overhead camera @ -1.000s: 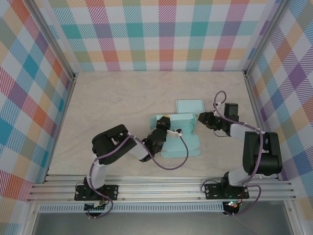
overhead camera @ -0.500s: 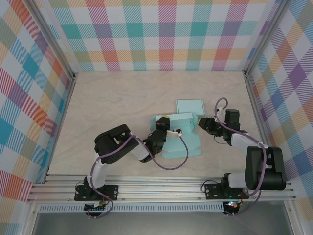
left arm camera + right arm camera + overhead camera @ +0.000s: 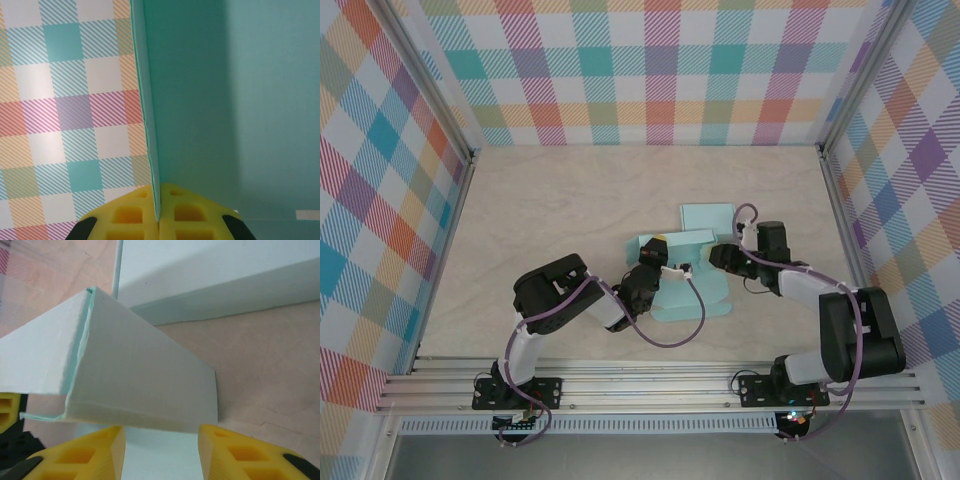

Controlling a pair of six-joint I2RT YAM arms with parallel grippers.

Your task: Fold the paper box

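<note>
Open room is left over the far and left parts of the tabletop (image 3: 540, 200), up to the checkered walls (image 3: 660, 70) that close three sides. The middle is taken up by the paper box (image 3: 715, 300), whose raised wall is pinched in the left claw (image 3: 658, 243). Approach from the right is blocked by the right claw (image 3: 718, 255), its fingers parted at a folded flap. A purple cable (image 3: 695, 320) is looped over the near panel.
</note>
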